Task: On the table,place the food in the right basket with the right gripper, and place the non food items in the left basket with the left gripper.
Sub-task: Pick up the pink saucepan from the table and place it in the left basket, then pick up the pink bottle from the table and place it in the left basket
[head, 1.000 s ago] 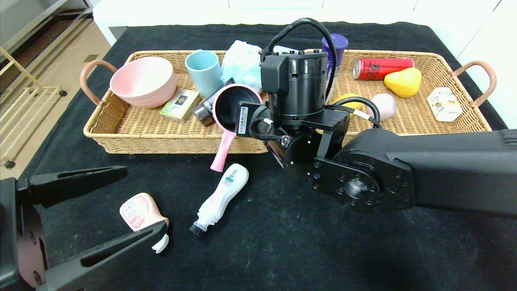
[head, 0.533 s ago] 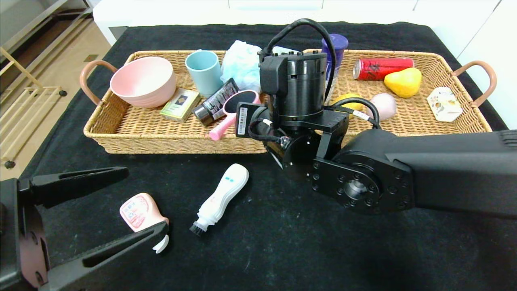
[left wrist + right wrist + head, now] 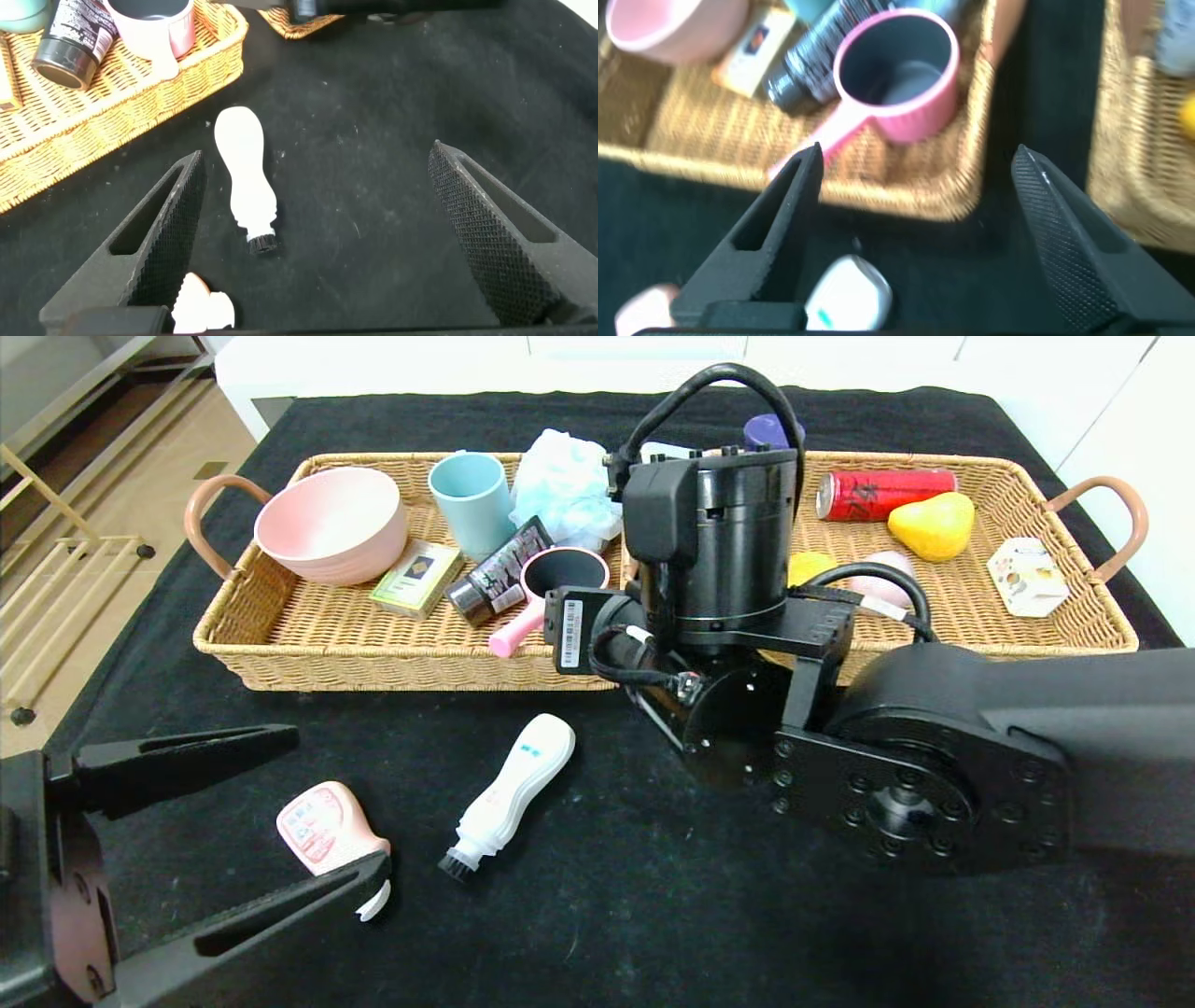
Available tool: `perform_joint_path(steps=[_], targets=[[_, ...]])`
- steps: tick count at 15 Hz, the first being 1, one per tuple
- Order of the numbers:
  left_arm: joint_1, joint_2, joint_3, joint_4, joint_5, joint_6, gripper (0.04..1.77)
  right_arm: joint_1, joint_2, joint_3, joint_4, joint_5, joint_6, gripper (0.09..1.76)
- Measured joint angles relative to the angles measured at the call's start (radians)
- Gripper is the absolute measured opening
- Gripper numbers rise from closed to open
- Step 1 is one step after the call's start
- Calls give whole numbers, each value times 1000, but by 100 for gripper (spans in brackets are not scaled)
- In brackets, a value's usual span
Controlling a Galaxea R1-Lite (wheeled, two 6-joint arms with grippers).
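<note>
The pink saucepan (image 3: 560, 569) sits upright in the left basket (image 3: 373, 667), near its right end; it also shows in the right wrist view (image 3: 896, 70). My right gripper (image 3: 915, 233) is open and empty, above the table (image 3: 653, 896) just in front of that basket. My right arm (image 3: 719, 551) hides it in the head view. My left gripper (image 3: 341, 802) is open at the near left, above the pink bottle (image 3: 327, 826). The white brush-tipped bottle (image 3: 512, 793) lies beside it. The yellow fruit (image 3: 810, 565), egg-shaped lump (image 3: 882, 581) and can's blue cap (image 3: 767, 429) show in the right basket (image 3: 1027, 639).
The left basket also holds a pink bowl (image 3: 329, 523), a blue cup (image 3: 471, 502), a green box (image 3: 417, 577), a dark tube (image 3: 495, 574) and a pale cloth (image 3: 565, 485). The right basket holds a red can (image 3: 882, 493), a yellow pear (image 3: 932, 525) and a white packet (image 3: 1027, 577).
The saucepan, first held by my right gripper over the basket's front edge, has been set down upright inside the left basket. My right arm has moved slightly to the right.
</note>
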Motion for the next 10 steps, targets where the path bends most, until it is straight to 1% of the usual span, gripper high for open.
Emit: perform_joint_path(steps=[4, 6, 8, 9, 10], targets=[[1, 7, -3, 1, 10, -1, 172, 6, -148, 240, -1, 34, -67, 158], [2, 17, -3, 0, 13, -1, 172, 1, -237, 379, 0, 89, -94, 161], [2, 28, 0, 0, 13, -1, 172, 1, -331, 534, -4, 128, -151, 163], [3, 33, 0, 0, 16, -1, 172, 1, -379, 603, -15, 166, -172, 164], [4, 37, 1, 0, 21, -1, 172, 0, -431, 670, -27, 224, -190, 165]])
